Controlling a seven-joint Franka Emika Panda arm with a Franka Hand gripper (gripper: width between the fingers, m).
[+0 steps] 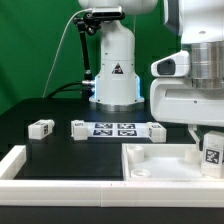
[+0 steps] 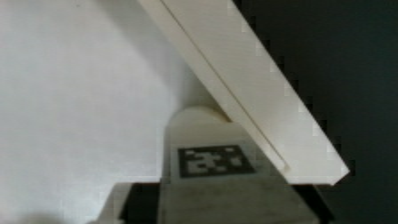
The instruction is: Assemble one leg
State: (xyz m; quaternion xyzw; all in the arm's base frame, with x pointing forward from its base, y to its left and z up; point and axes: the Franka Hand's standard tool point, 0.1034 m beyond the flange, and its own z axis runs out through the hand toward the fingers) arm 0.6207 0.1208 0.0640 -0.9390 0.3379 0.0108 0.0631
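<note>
Tool (image 1: 212,150) is clamped on the leg (image 2: 217,150), hanging right at the white tray's (image 1: 160,165) raised rim.

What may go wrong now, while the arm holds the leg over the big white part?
1. The leg sits close to the raised wall of the large white part; it may catch on that wall instead of seating.
2. The leg is at the right edge of the exterior view, so a tilt may go unseen.
3. Loose legs near the marker board could be knocked.
</note>
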